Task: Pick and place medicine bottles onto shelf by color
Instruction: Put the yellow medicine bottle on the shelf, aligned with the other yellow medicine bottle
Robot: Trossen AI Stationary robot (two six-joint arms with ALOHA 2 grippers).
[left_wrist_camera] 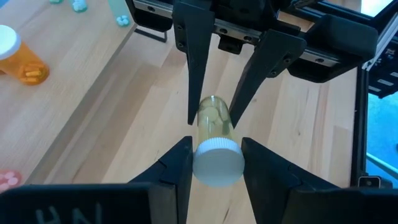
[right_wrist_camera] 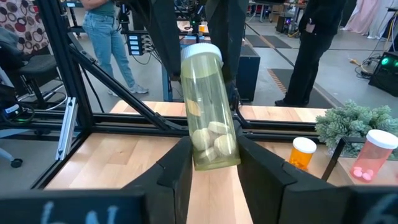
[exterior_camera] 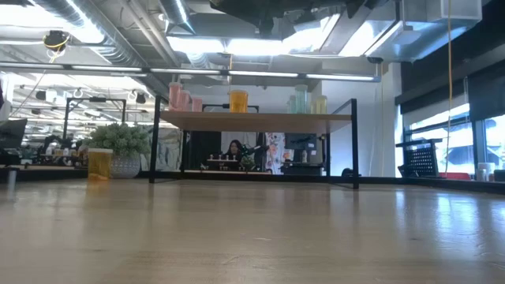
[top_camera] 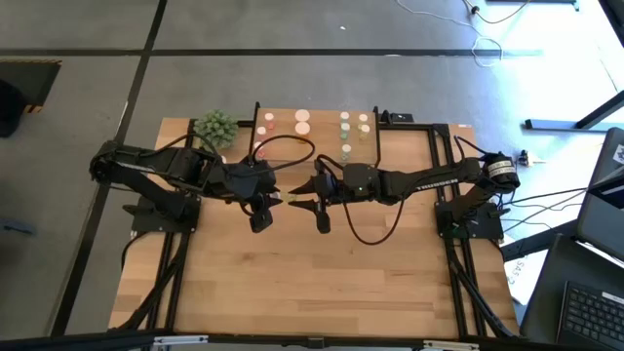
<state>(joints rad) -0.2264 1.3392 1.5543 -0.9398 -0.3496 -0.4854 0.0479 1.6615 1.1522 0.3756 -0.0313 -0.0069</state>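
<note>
Overhead, the left hand and right hand are meeting above the tabletop. The wrist views are showing both closing tightly on one pale green-yellow bottle, held airborne near the shelf.

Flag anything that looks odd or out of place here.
Both claws, left claw and right claw, grip one pale green-yellow bottle together in mid-air. An orange bottle stands on the tabletop by the plant, off the shelf.
</note>
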